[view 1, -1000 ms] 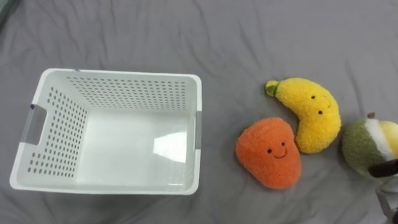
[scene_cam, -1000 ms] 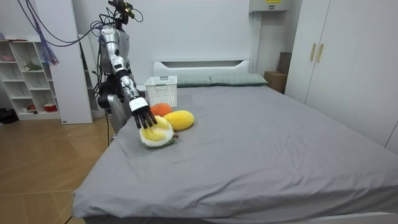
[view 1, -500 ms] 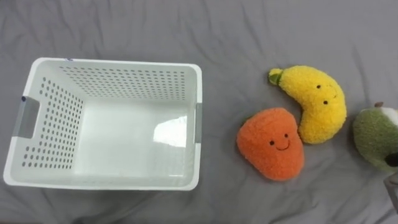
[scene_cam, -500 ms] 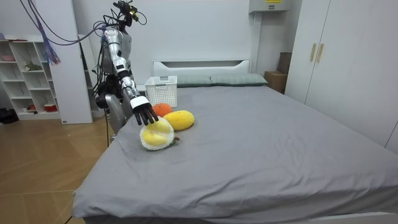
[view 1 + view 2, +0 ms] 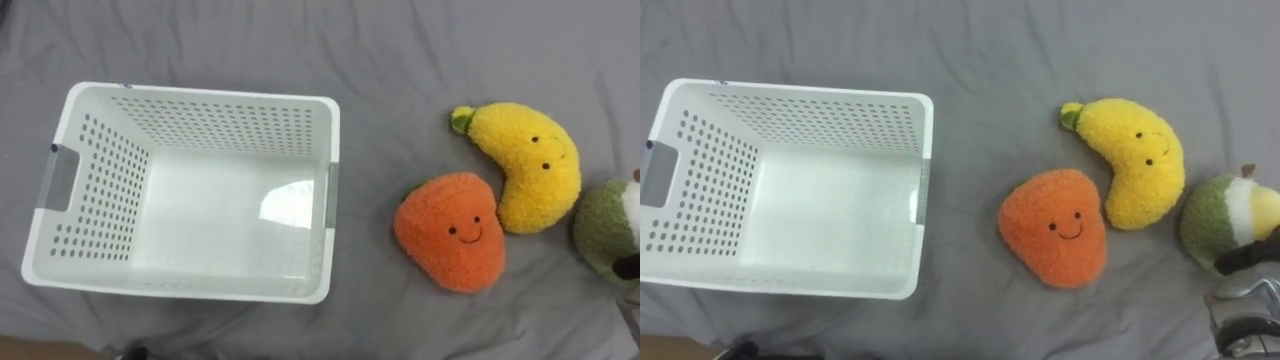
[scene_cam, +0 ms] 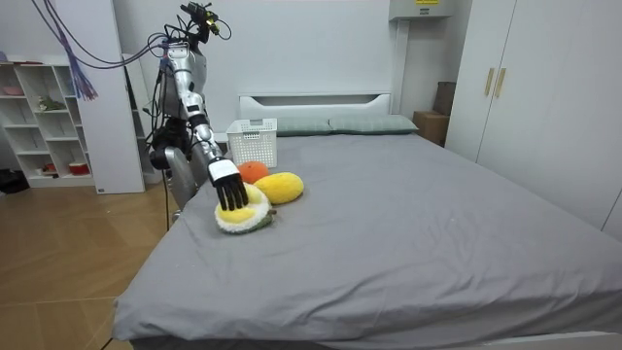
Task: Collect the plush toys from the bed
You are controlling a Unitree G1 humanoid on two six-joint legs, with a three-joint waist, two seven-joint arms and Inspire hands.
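Three toys wait on the bed (image 5: 400,50), and your right hand (image 6: 230,190) spreads over the green toy (image 5: 1215,225) under it, ready to grab.

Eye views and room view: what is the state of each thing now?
White perforated plastic basket: upright, empty.
Orange smiling plush toy: face up on the grey bed, outside the basket.
Yellow banana-shaped plush toy: face up, beside the orange one.
Green and white round plush toy: under the right hand.
Right hand: open, fingers on that toy.
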